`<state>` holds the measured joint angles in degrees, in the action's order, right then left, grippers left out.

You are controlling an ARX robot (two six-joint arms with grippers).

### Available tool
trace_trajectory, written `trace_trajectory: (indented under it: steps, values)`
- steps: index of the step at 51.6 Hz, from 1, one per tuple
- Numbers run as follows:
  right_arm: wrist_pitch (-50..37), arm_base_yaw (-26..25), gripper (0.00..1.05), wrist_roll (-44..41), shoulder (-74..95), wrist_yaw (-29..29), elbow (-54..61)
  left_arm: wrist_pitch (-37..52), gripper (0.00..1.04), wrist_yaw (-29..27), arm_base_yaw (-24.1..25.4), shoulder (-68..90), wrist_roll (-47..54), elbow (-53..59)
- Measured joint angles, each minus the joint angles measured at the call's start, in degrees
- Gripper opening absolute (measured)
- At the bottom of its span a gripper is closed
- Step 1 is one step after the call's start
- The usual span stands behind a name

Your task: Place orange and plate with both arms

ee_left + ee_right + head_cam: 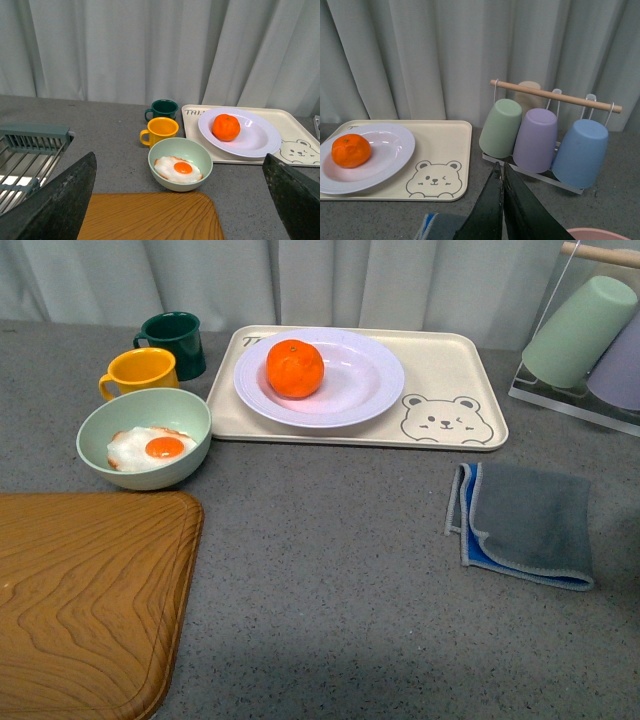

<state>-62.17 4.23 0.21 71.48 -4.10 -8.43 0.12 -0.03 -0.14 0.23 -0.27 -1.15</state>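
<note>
Resting on the large round glossy white deep plate (345, 390), itself seated on the rectangular cream tray with bear drawing (450, 370), the round bright-orange mandarin (295, 368) shows dimpled skin and a small green stem dot. Judged as either finished placement or a start not yet made; not decidable from these views. Only a dark bit of the right gripper visible in front view. Left gripper (175, 200) with dark fingers (60, 200) spread wide apart, holding nothing; right gripper (501, 200) with fingers pressed together, empty. Next move, if any, calls for one arm per item, approaching from above. Nearby: pale green bowl with fried egg (145, 437), folded grey-blue cloth (525, 520).
</note>
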Motion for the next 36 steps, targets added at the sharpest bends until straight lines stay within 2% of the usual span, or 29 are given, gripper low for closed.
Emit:
trace_trajectory:
  steps: [6, 11, 36]
  values:
    - [2.4, -2.7, 0.01, 0.0, -4.2, 3.6, 1.7, 0.0, 0.98, 0.0, 0.0, 0.0, 0.0, 0.0]
    - [5.1, -4.0, 0.01, 0.0, -8.2, 3.6, 3.4, 0.0, 0.98, 0.0, 0.0, 0.0, 0.0, 0.0]
    - [21.8, -4.1, 0.01, 0.0, -29.6, 4.0, 7.7, 0.0, 0.98, 0.0, 0.0, 0.0, 0.0, 0.0]
